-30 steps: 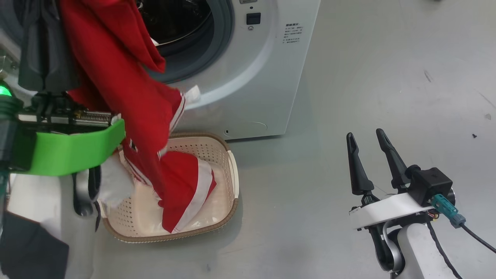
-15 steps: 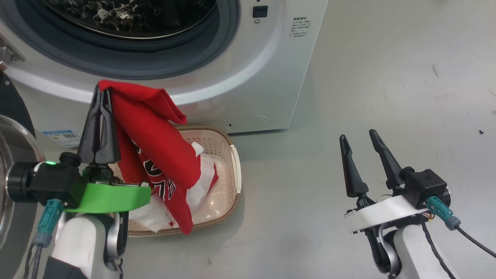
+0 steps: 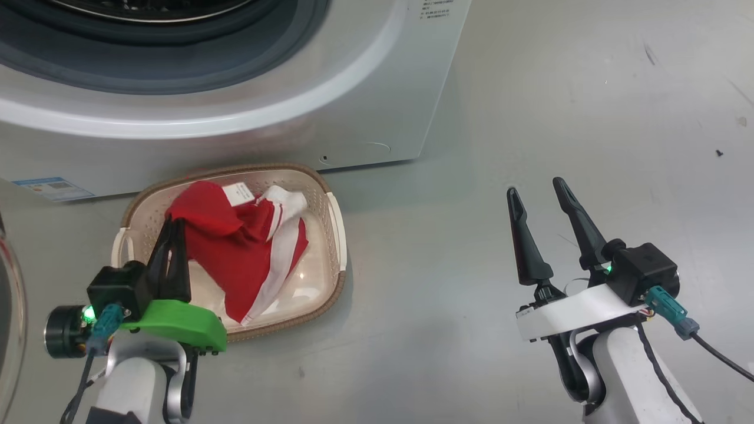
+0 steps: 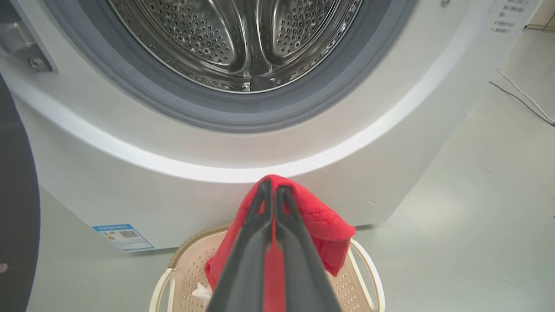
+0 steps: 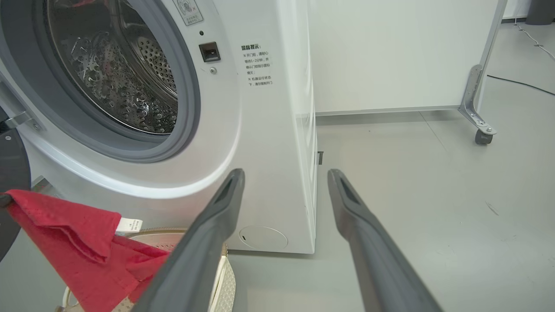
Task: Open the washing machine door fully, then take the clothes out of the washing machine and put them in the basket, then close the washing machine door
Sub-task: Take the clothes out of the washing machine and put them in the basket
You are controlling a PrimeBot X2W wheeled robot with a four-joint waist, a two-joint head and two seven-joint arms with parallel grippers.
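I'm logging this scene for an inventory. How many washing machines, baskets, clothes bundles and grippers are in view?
Washing machine: 1
Basket: 1
Clothes bundle: 1
Grippers: 2 (left gripper, right gripper)
Total: 5

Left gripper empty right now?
No, in the left wrist view the left gripper is pinched shut on a fold of the red garment above the basket.

Left gripper [image 3: 171, 221]: green bracket [image 3: 177, 321]. Right gripper [image 3: 533, 186]: white bracket [image 3: 571, 312], teal plug [image 3: 665, 303].
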